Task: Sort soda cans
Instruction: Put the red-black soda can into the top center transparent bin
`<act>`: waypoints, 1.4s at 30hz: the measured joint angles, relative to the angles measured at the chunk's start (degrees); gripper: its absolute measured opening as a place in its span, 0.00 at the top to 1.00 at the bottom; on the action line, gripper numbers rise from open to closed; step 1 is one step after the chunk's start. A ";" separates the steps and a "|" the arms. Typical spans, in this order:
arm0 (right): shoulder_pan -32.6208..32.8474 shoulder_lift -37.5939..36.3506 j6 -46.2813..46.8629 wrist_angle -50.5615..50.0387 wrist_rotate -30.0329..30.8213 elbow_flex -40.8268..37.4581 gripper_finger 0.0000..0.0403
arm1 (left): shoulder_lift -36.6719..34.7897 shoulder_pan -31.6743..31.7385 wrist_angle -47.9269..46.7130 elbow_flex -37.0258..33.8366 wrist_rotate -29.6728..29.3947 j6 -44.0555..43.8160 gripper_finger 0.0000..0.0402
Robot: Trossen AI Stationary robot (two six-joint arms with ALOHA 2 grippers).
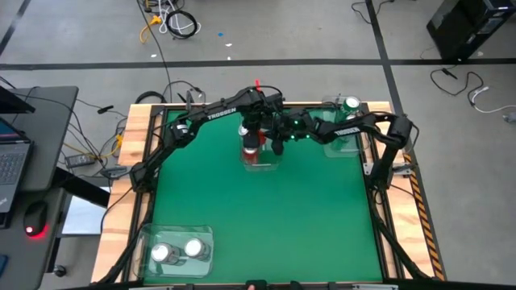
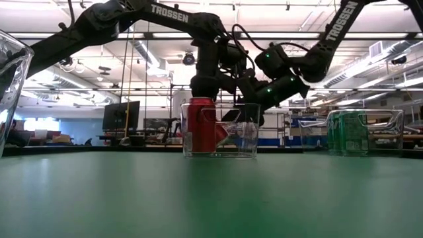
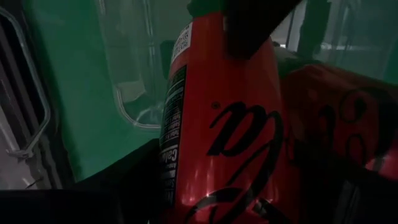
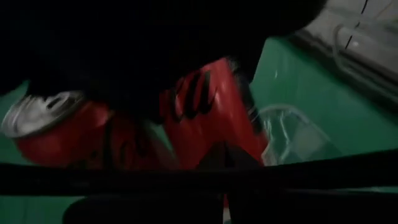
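Observation:
A red soda can stands upright in a clear bin at the table's far middle, under my left gripper, which is shut on it. A second red can is beside it in the same bin. My right gripper is shut and slants down into the bin from the right, close to the cans. Two green cans sit in a bin at the far right. Two silver cans sit in a bin at the near left. My left gripper pinches the red can's side wall near its top, between its two fingers. The fingers come from above and point down. The can stays upright, its base low in the bin. Whether my right gripper touches a can, I cannot tell; my left gripper hides the place.
The middle bin's walls stand close around both grippers and the cans. The green-can bin is at the right. The near-left bin's wall rises close to the low camera. The green mat between the bins is bare.

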 joint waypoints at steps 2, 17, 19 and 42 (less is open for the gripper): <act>0.07 -0.92 -1.71 -3.86 -0.41 1.07 1.00 | 0.00 0.00 0.03 0.00 -0.46 0.16 0.25; 0.23 -1.44 -2.66 -7.16 1.22 3.83 1.00 | -1.09 -0.01 0.06 0.00 -0.29 1.39 0.25; 0.25 -1.43 -2.25 -6.55 1.25 3.83 1.00 | -1.24 -0.02 0.19 0.00 0.16 1.36 0.25; -1.44 -23.68 -10.76 -36.58 7.84 3.66 1.00 | -3.06 -1.58 -3.59 -0.98 -9.01 2.75 0.25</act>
